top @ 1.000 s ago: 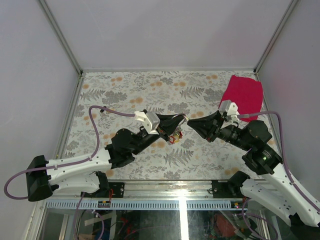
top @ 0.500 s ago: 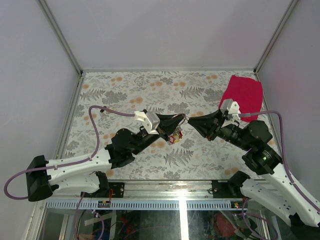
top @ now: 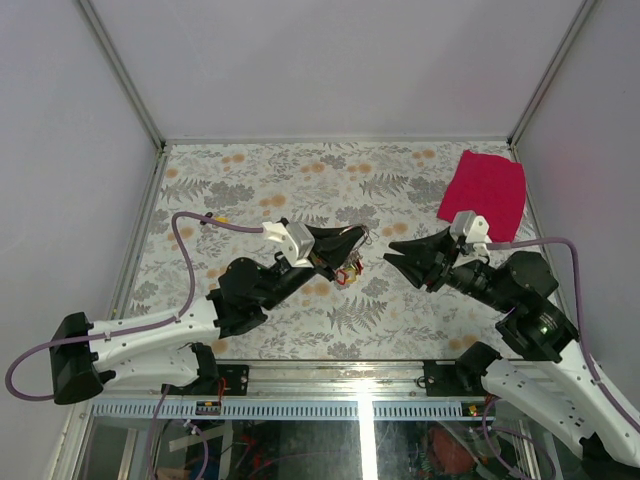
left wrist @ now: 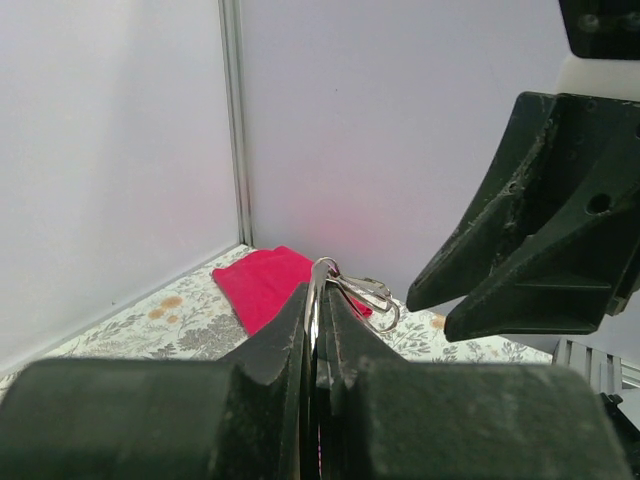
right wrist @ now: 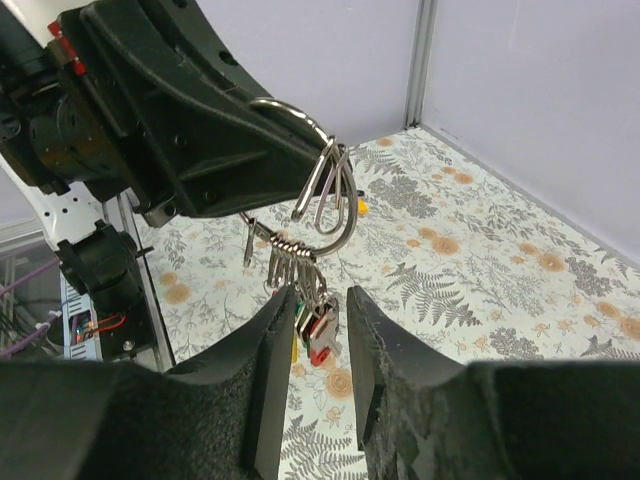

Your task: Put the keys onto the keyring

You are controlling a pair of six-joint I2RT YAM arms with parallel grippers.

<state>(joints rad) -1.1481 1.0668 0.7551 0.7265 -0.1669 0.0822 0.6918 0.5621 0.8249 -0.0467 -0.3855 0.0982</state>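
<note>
My left gripper [top: 358, 237] is shut on a shiny silver keyring [top: 364, 236] and holds it above the table. In the right wrist view the keyring [right wrist: 322, 190] sticks out of the left fingers [right wrist: 215, 120], with smaller loops threaded on it. Several keys [right wrist: 322, 318] with red, green, yellow and black heads hang from those loops. The keys also show in the top view [top: 345, 273]. My right gripper [top: 390, 252] is open and empty, a short way right of the ring. In its own view it [right wrist: 320, 300] stands short of the hanging keys without touching them.
A red cloth [top: 485, 195] lies at the back right of the floral table [top: 250, 175]; it also shows in the left wrist view [left wrist: 262, 285]. White walls with metal corner posts [top: 125, 75] enclose the table. The right gripper's fingers [left wrist: 520, 250] fill the right of the left wrist view.
My right gripper has drawn back to the right, away from the keyring, and its jaws now stand apart. The left gripper has shifted slightly left, still holding the ring.
</note>
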